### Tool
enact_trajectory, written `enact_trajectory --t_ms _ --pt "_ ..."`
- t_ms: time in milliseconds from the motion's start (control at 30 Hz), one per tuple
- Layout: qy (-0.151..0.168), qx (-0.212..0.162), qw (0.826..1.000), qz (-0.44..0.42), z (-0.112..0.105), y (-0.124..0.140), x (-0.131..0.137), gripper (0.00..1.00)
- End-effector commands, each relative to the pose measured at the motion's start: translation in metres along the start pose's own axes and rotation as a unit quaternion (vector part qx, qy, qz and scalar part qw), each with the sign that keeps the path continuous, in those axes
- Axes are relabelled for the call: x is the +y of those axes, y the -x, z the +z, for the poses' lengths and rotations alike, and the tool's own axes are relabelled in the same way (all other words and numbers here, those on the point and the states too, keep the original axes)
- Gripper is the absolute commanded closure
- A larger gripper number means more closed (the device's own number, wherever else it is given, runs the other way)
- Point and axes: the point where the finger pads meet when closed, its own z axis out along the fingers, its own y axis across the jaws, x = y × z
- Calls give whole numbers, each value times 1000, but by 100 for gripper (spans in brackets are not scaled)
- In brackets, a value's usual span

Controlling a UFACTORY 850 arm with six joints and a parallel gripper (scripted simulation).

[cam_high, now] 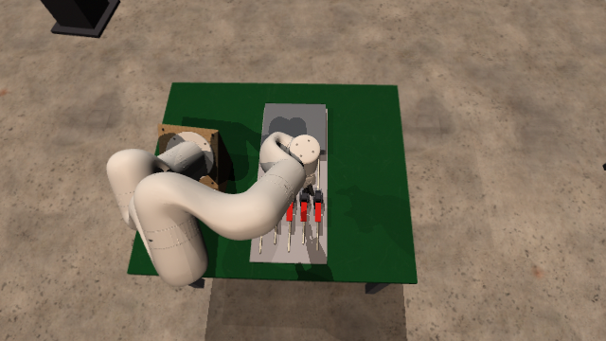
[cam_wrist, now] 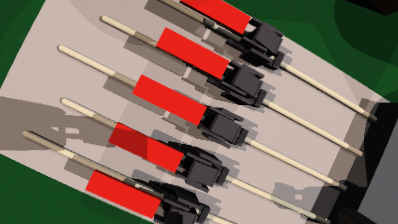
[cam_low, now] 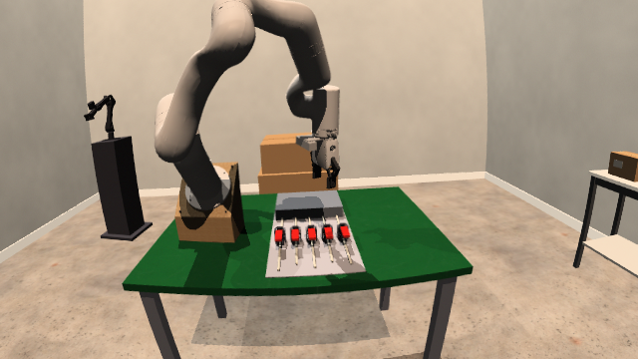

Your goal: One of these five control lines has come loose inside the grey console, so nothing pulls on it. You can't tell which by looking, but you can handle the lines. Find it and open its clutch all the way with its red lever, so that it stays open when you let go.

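Five thin cream control lines [cam_wrist: 295, 162] laid side by side on a pale grey base plate [cam_low: 319, 269] atop the green worktop [cam_low: 399, 239]. Long axes parallel, running from the grey box-shaped console [cam_low: 309, 203] at the plate's far end toward the near edge, free tips pointing away from the console. Across each line, a black clutch block [cam_wrist: 223, 125] with a flat red lever [cam_wrist: 170, 100] lying along the line, pointing toward the free tip. Black-fingered hand [cam_low: 326, 175] held above the console end, well clear of the lines, spread fully open, gripping nothing.
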Motion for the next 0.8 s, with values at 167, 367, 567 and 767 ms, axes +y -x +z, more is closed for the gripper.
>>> enact_trajectory --t_ms 167,367,567,767 --pt "0 -1 1000 0 -1 1 0 0" --pt "0 -1 1000 0 -1 1 0 0" --pt "-1 0 1000 -2 0 0 1 0" --pt "-31 17 987 -158 42 -23 50 0"
